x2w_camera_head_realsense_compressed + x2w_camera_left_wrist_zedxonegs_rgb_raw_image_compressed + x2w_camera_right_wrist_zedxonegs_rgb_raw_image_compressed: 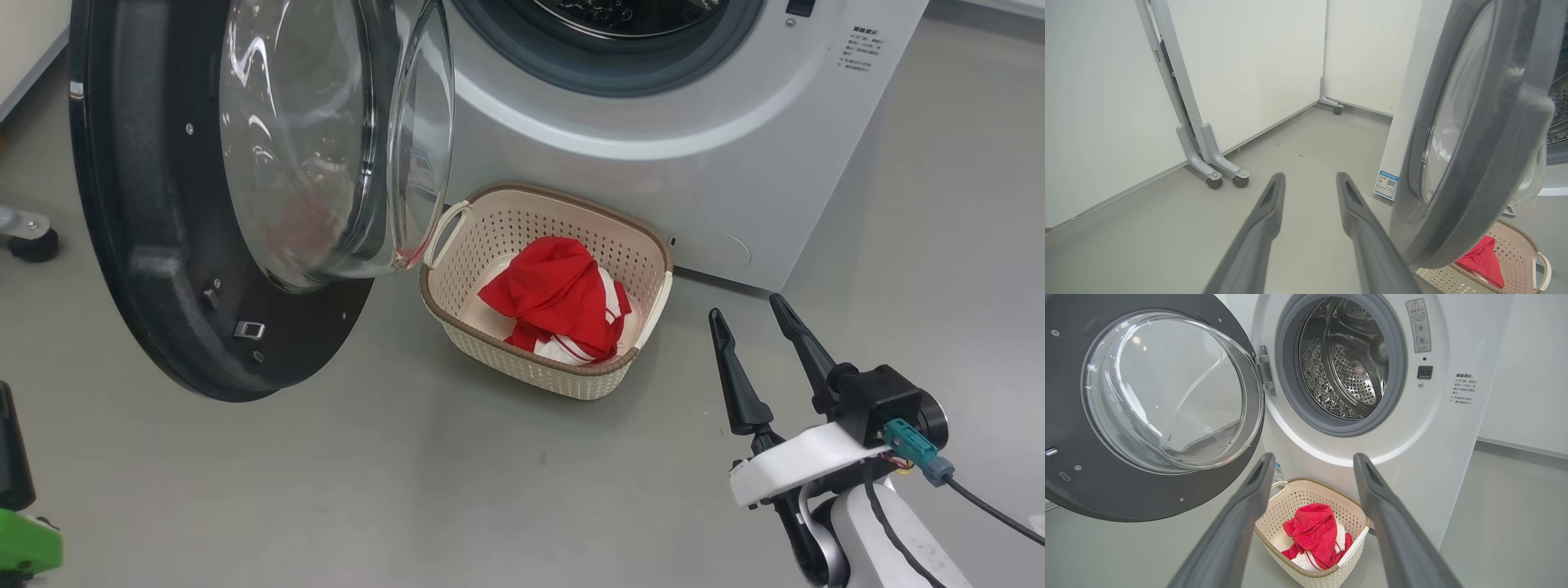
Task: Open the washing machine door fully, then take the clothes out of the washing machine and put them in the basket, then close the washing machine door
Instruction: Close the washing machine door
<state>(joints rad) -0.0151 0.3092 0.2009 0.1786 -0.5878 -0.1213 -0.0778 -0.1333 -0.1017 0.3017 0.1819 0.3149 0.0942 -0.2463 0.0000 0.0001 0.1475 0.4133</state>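
The washing machine door (1474,163) stands wide open with the clothes (555,294) in the basket (531,229) beside its lower edge, and the left gripper (1310,176), fingers apart and empty, sits by its outer face, nearer than the parted right gripper (745,308).

The black-rimmed glass door (155,245) stands swung wide open on the white washing machine (694,180). Red clothes (555,294) with white stripes lie bunched in the cream basket (522,371), which sits against the machine's front.
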